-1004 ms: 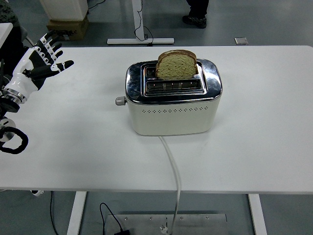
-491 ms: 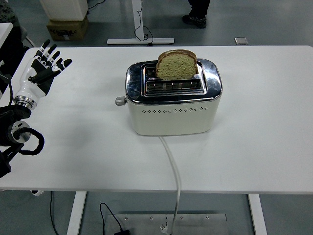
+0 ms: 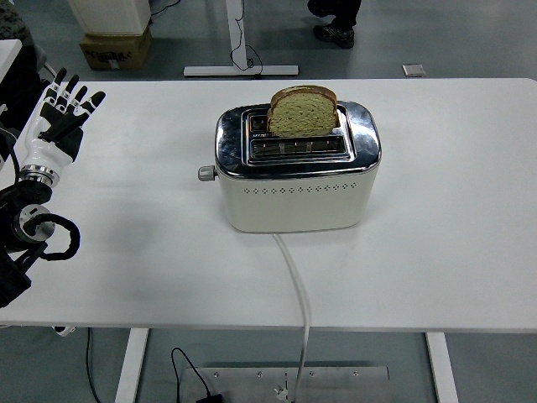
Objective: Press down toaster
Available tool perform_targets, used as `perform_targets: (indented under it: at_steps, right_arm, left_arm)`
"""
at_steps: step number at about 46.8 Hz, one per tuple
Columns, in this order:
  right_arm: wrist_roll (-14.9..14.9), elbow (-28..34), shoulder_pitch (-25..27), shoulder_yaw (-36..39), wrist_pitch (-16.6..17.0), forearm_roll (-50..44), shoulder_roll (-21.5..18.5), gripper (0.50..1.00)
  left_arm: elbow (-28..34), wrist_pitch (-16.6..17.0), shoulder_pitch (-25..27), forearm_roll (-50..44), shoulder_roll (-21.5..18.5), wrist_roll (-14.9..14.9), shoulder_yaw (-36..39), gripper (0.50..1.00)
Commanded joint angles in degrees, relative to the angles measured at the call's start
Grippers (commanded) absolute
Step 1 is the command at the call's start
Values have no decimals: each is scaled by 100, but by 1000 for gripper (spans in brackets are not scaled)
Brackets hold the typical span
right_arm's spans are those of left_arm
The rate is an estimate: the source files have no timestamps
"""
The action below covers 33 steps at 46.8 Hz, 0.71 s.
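Counts, head view: one toaster [image 3: 297,172] with two slots; one slice of bread [image 3: 304,112]; one lever knob [image 3: 204,173]; one white cord [image 3: 295,294]. One robot hand [image 3: 57,122] in view. One table [image 3: 453,210]. One cardboard box [image 3: 115,47]; possibly one shoe [image 3: 333,34], partly cropped.
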<state>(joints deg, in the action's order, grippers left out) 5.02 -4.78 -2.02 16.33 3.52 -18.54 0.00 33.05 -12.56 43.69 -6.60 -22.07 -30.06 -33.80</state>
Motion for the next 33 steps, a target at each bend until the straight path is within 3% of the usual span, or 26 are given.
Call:
perform_targets:
  at_steps: [1,33]
  right_arm:
    - [-1,3,0,2,0,0,0,998]
    - [-1,-15,-44,2,9,-9,0,998]
  left_arm:
    - [8,-10,-1,-34,1,-9,-30,1000]
    - [-1,-10,-1,-324,124,44,-171,1000]
